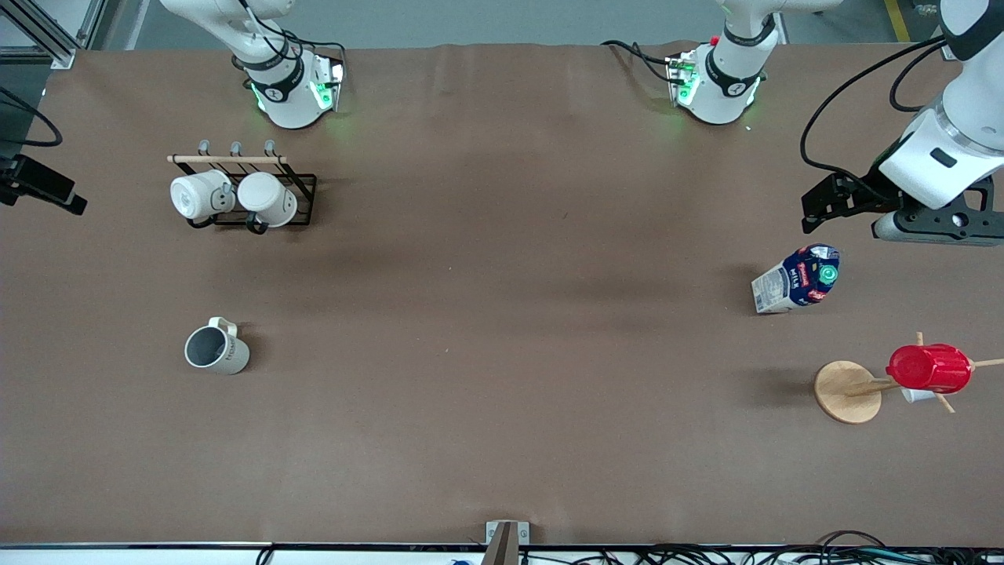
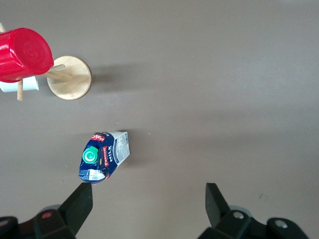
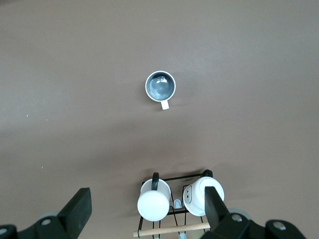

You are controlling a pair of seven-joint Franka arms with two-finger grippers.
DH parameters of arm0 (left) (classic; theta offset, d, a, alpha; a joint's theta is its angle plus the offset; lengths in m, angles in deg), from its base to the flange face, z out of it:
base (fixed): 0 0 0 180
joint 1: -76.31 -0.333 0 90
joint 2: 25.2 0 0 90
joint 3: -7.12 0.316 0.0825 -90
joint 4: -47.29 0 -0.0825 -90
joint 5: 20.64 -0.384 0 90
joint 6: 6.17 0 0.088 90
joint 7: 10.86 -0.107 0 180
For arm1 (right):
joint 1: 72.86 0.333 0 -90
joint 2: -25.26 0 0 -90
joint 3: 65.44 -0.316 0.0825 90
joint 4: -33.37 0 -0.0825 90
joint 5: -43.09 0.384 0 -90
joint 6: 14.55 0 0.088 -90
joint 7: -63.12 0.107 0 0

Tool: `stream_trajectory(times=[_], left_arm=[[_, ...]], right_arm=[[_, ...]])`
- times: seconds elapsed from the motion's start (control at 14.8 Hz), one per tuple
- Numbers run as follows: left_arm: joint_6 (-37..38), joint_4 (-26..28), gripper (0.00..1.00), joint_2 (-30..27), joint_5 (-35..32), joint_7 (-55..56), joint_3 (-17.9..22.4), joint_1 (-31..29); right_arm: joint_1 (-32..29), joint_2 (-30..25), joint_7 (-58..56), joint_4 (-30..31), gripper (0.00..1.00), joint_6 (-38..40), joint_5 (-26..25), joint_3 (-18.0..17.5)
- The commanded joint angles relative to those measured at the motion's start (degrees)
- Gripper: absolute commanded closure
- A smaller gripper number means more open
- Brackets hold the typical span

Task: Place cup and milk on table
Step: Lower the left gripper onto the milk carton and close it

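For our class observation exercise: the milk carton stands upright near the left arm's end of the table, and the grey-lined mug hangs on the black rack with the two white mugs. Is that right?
Two details are wrong. The grey-lined mug is not on the black rack; it stands alone on the table, nearer the front camera than the rack, as the front view shows. The milk carton is near the left arm's end, but it lies on its side.

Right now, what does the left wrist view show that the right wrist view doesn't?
Left wrist only: the milk lying on its side on the table, and a red cup hung on a wooden peg stand. The left gripper has its jaws open, holding nothing.

Right wrist only: the cup upright on the table, and two white mugs on a black wire rack. The right gripper is open too.

Both: brown table surface.
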Motion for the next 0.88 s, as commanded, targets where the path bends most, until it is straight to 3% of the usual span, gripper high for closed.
stream_trajectory(times=[0.0, 0.47, 0.81], left_arm=[[0.6, 0.6, 0.00, -0.7, -0.3, 2.8, -0.1, -0.2], [-0.2, 1.4, 0.00, 1.6, -0.1, 1.6, 4.0, -0.8], [-11.4, 11.1, 0.00, 2.1, -0.5, -2.9, 7.4, -1.0]], right_arm=[[-0.2, -0.9, -0.6, 0.9, 0.00, -0.3, -0.7, -0.2], [-0.3, -0.8, -0.6, 0.6, 0.00, -0.4, -0.5, -0.1], [-0.8, 2.6, -4.5, 1.1, 0.00, -3.3, -0.4, 0.2]])
